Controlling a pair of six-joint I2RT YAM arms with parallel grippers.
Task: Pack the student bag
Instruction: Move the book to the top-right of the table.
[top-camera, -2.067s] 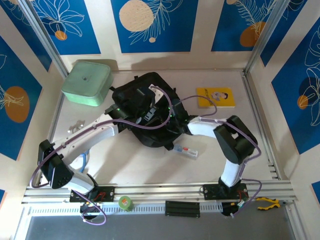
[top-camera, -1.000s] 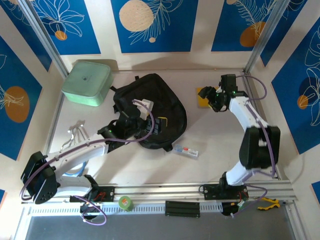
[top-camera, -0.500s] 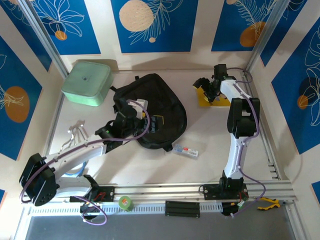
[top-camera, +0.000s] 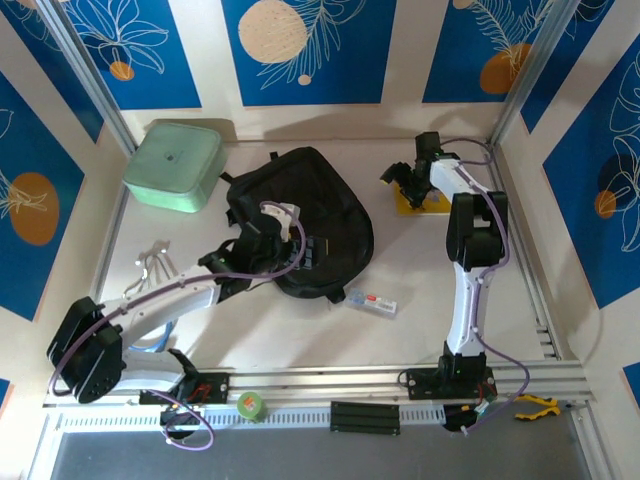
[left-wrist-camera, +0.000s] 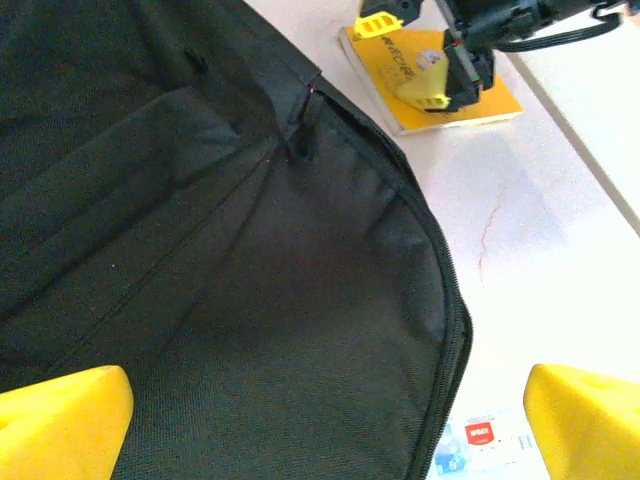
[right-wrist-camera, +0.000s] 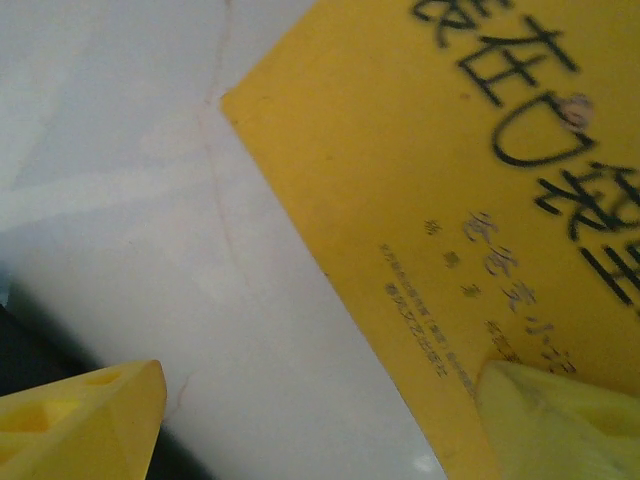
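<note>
The student bag (top-camera: 320, 215) is a black fabric backpack lying flat in the middle of the table. My left gripper (top-camera: 288, 232) hovers open over the bag's near part. In the left wrist view its yellow fingertips (left-wrist-camera: 62, 422) stand wide apart above the bag's dark cloth (left-wrist-camera: 250, 300) and curved zipper. My right gripper (top-camera: 403, 182) is at the left end of a yellow book (top-camera: 428, 206) at the back right. It is open: one fingertip (right-wrist-camera: 562, 420) is over the book's cover (right-wrist-camera: 480, 180), the other over bare table.
A mint-green lidded box (top-camera: 172, 165) sits at the back left. A small white packet (top-camera: 372, 300) lies just in front of the bag, and is also in the left wrist view (left-wrist-camera: 482, 450). Metal bits (top-camera: 152, 260) lie at the left. A metal frame post (top-camera: 515, 215) runs along the right.
My right arm has left the bag, swung to the back right and slid left to the book's left end. My left arm has shifted slightly over the bag.
</note>
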